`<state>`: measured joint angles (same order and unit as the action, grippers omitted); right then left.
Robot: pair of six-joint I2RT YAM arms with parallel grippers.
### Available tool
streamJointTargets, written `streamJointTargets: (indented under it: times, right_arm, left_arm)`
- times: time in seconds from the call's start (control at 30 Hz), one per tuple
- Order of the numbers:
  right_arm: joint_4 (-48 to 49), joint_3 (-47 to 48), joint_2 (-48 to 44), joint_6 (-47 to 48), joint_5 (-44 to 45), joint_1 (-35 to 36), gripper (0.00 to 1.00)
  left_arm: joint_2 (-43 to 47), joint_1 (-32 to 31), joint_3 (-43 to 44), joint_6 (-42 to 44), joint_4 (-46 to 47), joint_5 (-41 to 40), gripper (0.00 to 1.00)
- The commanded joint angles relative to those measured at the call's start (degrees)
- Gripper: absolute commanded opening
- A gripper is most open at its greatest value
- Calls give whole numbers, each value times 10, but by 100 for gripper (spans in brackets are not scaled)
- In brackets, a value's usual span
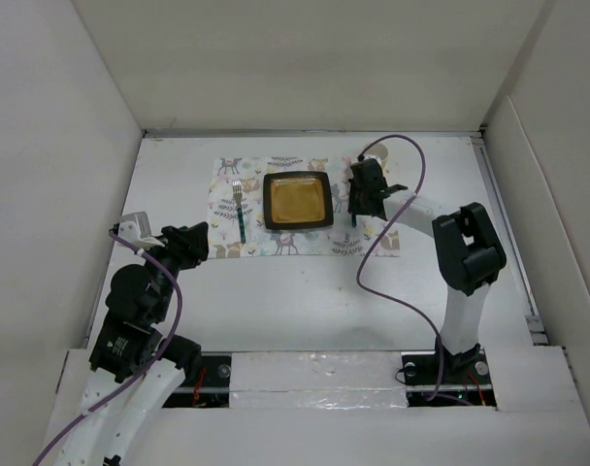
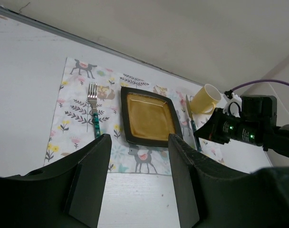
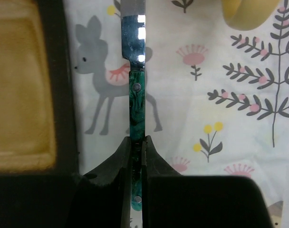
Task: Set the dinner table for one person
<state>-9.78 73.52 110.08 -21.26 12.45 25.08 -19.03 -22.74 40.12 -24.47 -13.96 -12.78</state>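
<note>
My left gripper (image 2: 139, 138) hangs over the bare table (image 1: 276, 301), just short of the mat's (image 1: 227, 175) near left corner. Its fingers are spread, with nothing between them. Beyond it the mat lies on the table's far half, with the fork (image 1: 240, 209) on its left part and the plate (image 1: 297, 200) in the middle. Right of the plate my right gripper (image 3: 136, 142) pinches the knife (image 3: 136, 99) by its green handle, blade pointing away. The mug (image 2: 205, 99) sits at the mat's far right corner.
</note>
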Motion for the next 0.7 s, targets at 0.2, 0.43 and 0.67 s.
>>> streamJointTargets:
  times: [0.2,0.43,0.67]
  right_arm:
    - [-15,53,36,18,-36,-28,0]
    - [-7,31,24,3,-44,-33,15]
    - [-7,11,-28,-1,-51,-28,37]
  left_arm:
    - [-11,2,8,8,29,0,48]
    - [-21,2,10,9,26,0,49]
    - [-20,2,11,8,24,-2,49]
